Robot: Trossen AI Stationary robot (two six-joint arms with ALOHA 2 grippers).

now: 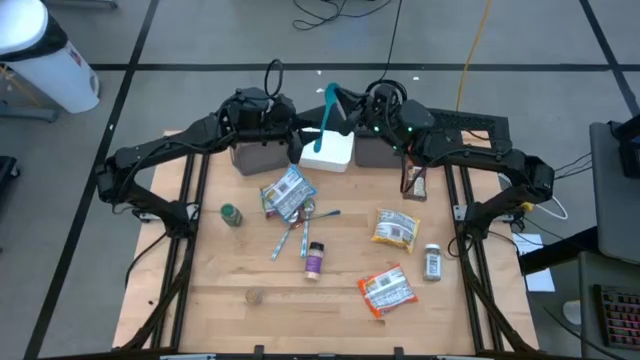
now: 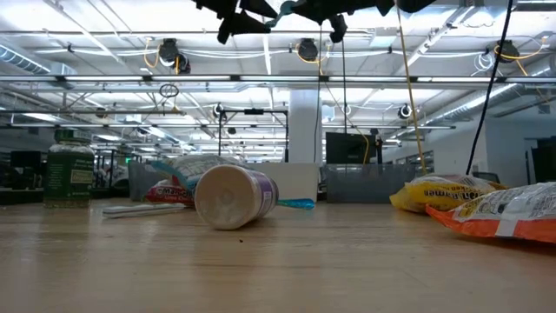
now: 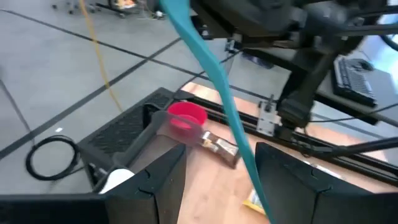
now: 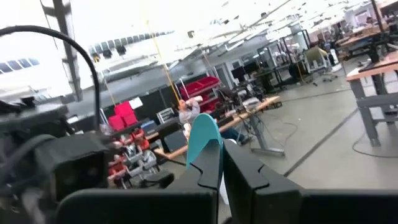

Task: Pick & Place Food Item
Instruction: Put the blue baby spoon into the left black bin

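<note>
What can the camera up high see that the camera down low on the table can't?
Only the high view shows both arms meeting over the white box, with the right gripper shut on the teal utensil, and the white-capped bottle on the table's right side. Only the low view shows the ceiling lights. Both show the purple jar and orange packet.

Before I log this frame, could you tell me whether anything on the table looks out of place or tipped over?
Yes: the purple-labelled bottle lies on its side mid-table, while the green jar stands upright. A teal utensil also sticks up above the white box, between the two grippers.
</note>
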